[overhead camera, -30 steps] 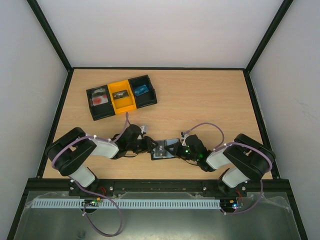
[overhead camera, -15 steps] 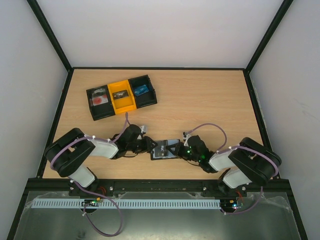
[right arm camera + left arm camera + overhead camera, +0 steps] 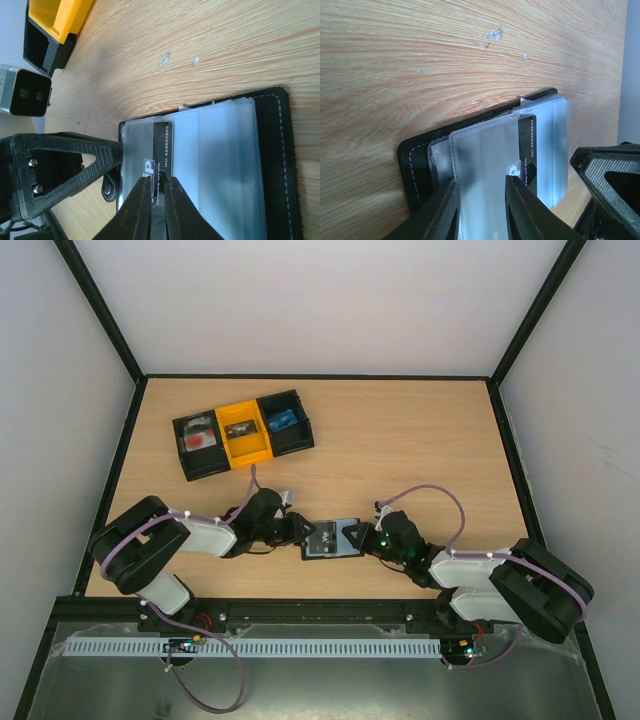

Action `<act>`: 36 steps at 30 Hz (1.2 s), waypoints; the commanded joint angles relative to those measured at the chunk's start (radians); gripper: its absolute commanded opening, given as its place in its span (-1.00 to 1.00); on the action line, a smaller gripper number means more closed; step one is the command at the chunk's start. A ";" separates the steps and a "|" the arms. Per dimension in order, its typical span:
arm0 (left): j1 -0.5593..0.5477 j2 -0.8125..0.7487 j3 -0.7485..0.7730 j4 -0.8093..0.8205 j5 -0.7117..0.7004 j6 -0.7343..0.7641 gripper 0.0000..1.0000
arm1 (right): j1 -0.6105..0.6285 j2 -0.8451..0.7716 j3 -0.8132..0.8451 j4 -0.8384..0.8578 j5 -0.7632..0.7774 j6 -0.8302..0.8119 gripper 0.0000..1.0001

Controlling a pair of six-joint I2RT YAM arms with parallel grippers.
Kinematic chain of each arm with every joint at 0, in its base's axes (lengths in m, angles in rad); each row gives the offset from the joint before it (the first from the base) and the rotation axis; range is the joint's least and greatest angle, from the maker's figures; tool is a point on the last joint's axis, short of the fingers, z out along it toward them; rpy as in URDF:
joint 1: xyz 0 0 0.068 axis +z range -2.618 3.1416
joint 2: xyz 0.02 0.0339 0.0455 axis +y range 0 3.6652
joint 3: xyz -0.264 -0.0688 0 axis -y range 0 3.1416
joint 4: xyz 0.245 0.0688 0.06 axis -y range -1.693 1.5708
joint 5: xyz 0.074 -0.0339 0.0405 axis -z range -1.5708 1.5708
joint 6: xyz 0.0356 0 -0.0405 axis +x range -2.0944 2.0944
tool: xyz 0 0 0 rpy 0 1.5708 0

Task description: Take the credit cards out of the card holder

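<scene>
Now right arm swung outward, right fingers slightly open, holding no card.

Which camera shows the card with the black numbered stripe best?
Right wrist: the pale blue plastic card lies face-on, stripe readable, with the right gripper slightly open above it. Left wrist shows it slanted; the top view, too small.

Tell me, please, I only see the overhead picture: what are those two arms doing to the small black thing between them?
Observer: It is an open card holder; the right wrist camera shows clear sleeves inside.
Visitor: Is anything being pulled out?
Observer: The right end effector is opening and holds nothing; a credit card with a black stripe is still in the holder.
Visitor: And the left arm?
Observer: The left end effector stands with one finger on each side of a sleeve; grip unclear.
</scene>
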 commanded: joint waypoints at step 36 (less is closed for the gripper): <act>0.012 -0.128 0.011 -0.134 -0.010 -0.001 -0.64 | -0.065 0.152 0.049 0.106 -0.210 -0.045 -0.59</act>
